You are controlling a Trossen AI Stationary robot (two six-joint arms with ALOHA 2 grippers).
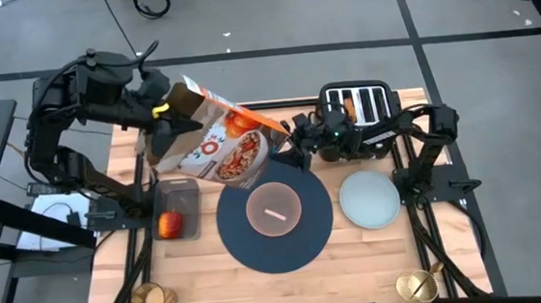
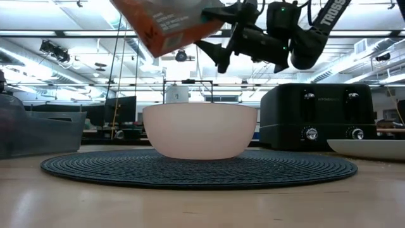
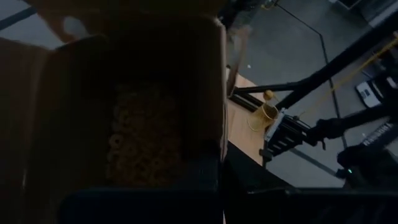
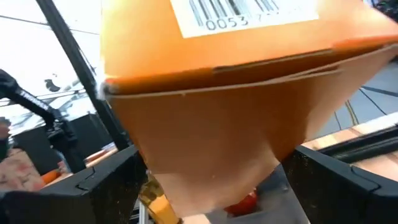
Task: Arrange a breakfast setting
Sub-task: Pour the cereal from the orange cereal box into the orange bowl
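An orange cereal box [image 1: 220,146] hangs tilted above the table's far left, its open top toward the left; the low view shows it [image 2: 171,22] above the bowl. My left gripper [image 1: 167,121] is at the open top and my right gripper [image 1: 287,145] at the closed bottom end. The left wrist view looks into the box at cereal rings [image 3: 140,143]. A translucent pink bowl [image 1: 273,211] sits on the round navy placemat [image 1: 249,250]. A pale blue-grey plate [image 1: 369,199] lies to its right. A red apple [image 1: 169,224] lies in a grey bin. My left gripper holds the cereal box at its open top end [image 1: 182,112], coming from the table's left. The box and the gripper hide the fingers' place. The box is lifted clear, tilted. My right gripper has the box's closed bottom end [image 4: 205,155] between its two widely spread fingers [image 4: 106,186], coming from the table's right.
The black four-slot toaster [image 1: 358,101] stands at the far right behind my right arm. A grey bin [image 1: 180,209] sits left of the placemat. Two gold-amber cups stand near the near edge, one left [image 1: 151,298] and one right [image 1: 416,285].
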